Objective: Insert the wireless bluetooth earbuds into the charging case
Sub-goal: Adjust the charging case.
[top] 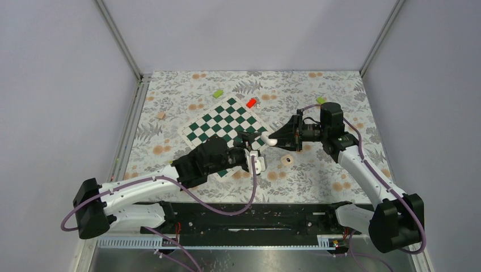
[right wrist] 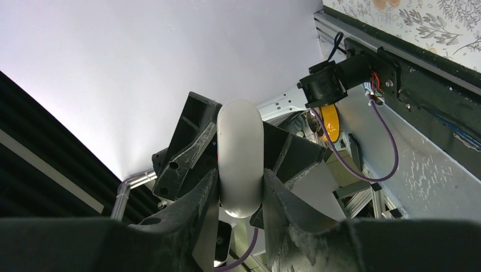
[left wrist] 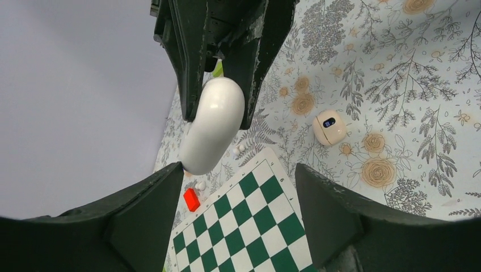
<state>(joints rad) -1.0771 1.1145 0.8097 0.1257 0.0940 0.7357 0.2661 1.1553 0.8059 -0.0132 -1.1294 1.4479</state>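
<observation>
Earbud [right wrist: 241,158] case looks light, hard and slick, a smooth white oval best pinched across its narrow middle. The right fingers [right wrist: 195,204] clamp it just so, in the air by the chessboard's [top: 227,127] right corner. The left fingers [left wrist: 142,215] stand apart, empty, facing it. The other charging case [top: 287,160] sits on the counter [top: 340,85] just right of the chessboard.

Bright even light, soft shadows; wrist cams fisheye-warped; left gripper [left wrist: 238,170] soft-focus nr lens.

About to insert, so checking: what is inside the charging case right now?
The charging case lies on the floral mat; it is shut, with a small dark display of bluish digits on its outside. What is inside can't be seen.
</observation>
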